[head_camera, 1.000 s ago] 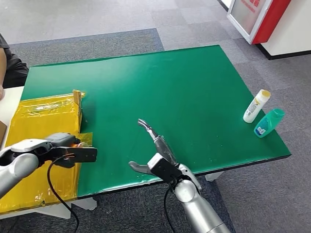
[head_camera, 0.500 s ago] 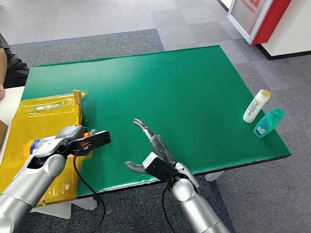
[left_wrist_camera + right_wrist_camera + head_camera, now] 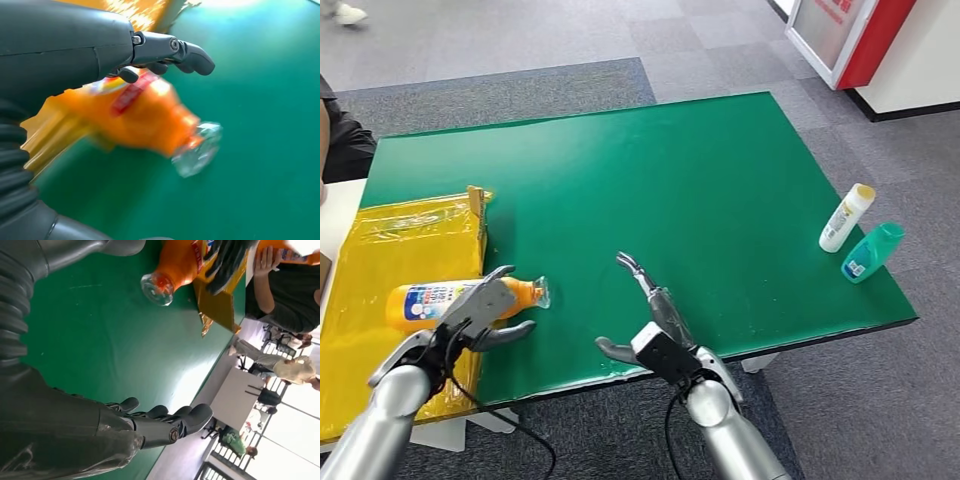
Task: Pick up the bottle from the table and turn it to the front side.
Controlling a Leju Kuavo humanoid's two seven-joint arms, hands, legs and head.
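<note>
The orange bottle [image 3: 460,297] lies on its side at the left end of the green table [image 3: 697,180], its body on the yellow box [image 3: 388,250] and its clear cap [image 3: 540,293] projecting over the green surface near the front edge. The left hand [image 3: 475,315] sits over the bottle with fingers spread; whether any finger touches it cannot be determined, and no grip is formed. The right hand [image 3: 652,320] hangs at the middle of the front edge, fingers apart, holding nothing. The step in hand appears to be the release of the bottle. The next move calls for drawing the open left hand away from the bottle.
</note>
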